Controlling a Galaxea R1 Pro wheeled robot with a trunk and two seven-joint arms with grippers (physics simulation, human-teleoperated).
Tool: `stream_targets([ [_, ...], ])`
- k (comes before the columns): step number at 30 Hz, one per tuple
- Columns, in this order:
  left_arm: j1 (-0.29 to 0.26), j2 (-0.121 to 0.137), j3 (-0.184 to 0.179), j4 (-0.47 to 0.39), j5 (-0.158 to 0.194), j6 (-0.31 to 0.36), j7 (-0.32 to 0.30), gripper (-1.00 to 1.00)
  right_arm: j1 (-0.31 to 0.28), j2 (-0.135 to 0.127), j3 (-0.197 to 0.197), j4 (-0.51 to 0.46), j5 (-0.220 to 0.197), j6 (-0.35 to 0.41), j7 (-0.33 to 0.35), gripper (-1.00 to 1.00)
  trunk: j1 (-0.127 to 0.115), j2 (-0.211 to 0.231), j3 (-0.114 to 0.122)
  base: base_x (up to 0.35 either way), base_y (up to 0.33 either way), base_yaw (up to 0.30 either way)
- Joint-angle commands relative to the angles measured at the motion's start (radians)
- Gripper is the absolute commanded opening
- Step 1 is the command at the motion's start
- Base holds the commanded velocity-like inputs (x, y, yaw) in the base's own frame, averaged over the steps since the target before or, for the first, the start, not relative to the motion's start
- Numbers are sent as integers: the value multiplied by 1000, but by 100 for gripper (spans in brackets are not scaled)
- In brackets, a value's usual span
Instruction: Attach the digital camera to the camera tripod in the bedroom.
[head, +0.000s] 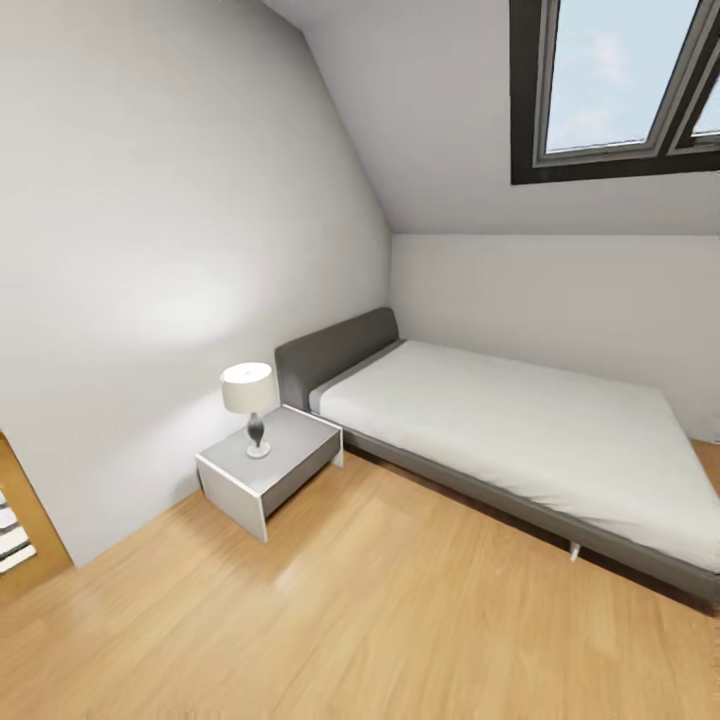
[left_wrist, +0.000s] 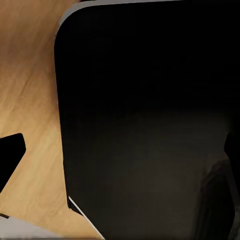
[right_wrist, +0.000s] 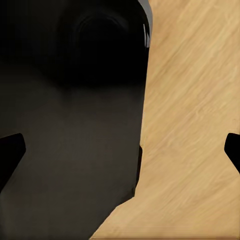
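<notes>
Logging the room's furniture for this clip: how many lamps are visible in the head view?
1. A table lamp with a white shade stands on the white nightstand, against the left wall beside the bed headboard. Others may sit outside the frame.

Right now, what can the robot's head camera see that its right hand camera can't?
The head view has the grey bed with its dark headboard, a white nightstand carrying a small table lamp, pale walls, and a skylight window in the sloped ceiling. The right wrist view instead has a big dark part of the robot's own body up close, plus the black fingertips of the right gripper standing wide apart with nothing between them. Both share the light wood plank floor.
</notes>
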Motion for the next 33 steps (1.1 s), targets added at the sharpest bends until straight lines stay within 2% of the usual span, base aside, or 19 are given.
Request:
stream_targets([
  [1, 0, 0, 1, -1, 0, -1, -1, 100, 0, 0, 0, 0, 6, 0, -1, 100, -1, 0, -1, -336, 0, 0],
  [5, 0, 1, 1, -1, 0, 0, -1, 100, 0, -1, 0, 0, 6, -1, -1, 100, -1, 0, -1, -295, 0, 0],
  [12, 0, 1, 1, -2, 3, 1, -1, 100, 0, -2, -1, 0, 5, -3, -3, 100, -1, 0, -1, -73, 0, 0],
  [15, 0, 2, 0, -3, 20, 0, 0, 100, 0, -2, -2, 0, 4, -4, -3, 100, -1, 0, -1, -5, 0, -85],
  [20, 0, 4, -2, -3, 107, 1, 1, 100, 0, -2, -3, 0, 4, -5, -4, 100, -1, 0, -1, -1, 0, -197],
  [21, 0, 5, -3, -3, 137, 1, 1, 100, 0, -1, -3, 0, 4, -5, -4, 100, -1, 0, -1, 0, 0, -228],
  [23, 0, 6, -4, -3, 166, 1, 0, 100, 0, -1, -3, 0, 4, -5, -4, 100, -1, 0, -1, 0, 0, -233],
  [24, 0, 7, -4, -3, 198, 1, 0, 100, 0, 0, -3, 0, 4, -5, -4, 100, -1, 0, -1, 0, 0, -240],
  [27, 0, 8, -5, -3, 220, 1, 0, 100, 0, 0, -3, 0, 4, -5, -4, 100, -1, 0, -1, 0, 0, -243],
  [33, 0, 8, -5, -3, 231, 1, 0, 100, 0, 0, -3, 0, 4, -5, -4, 100, -1, 0, -1, 0, 0, -246],
])
